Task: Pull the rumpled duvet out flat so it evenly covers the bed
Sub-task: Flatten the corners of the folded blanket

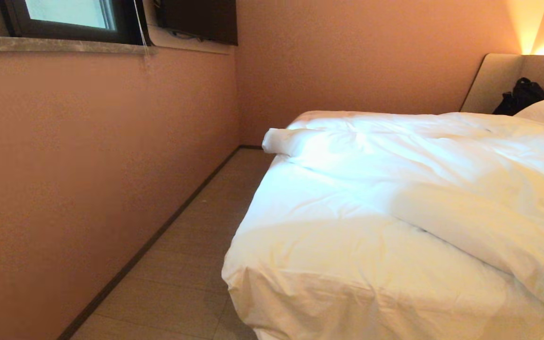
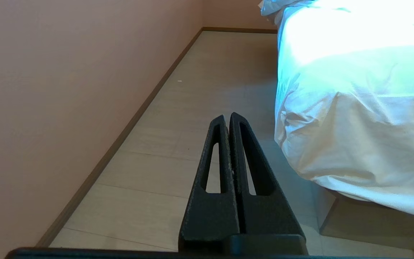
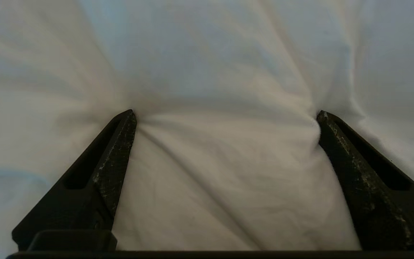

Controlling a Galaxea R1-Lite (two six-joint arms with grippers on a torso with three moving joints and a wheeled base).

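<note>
The right tool (image 3: pixel 225 115) is spread wide, its tips pressed into the duvet (image 1: pixel 395 189) bunched on the bed (image 2: pixel 354 216), probably to pinch a fold. The left tool (image 2: pixel 227 118) hangs pressed together beside the bed.

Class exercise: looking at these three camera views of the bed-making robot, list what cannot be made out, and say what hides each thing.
- Head view: the right gripper itself, past the right edge.
- Right wrist view: whether it has caught any of the duvet; its open fingertips only dent the cloth.
- Head view: the mattress and sheet, under the duvet.
- Head view: what the black item by the headboard is; too small.
</note>
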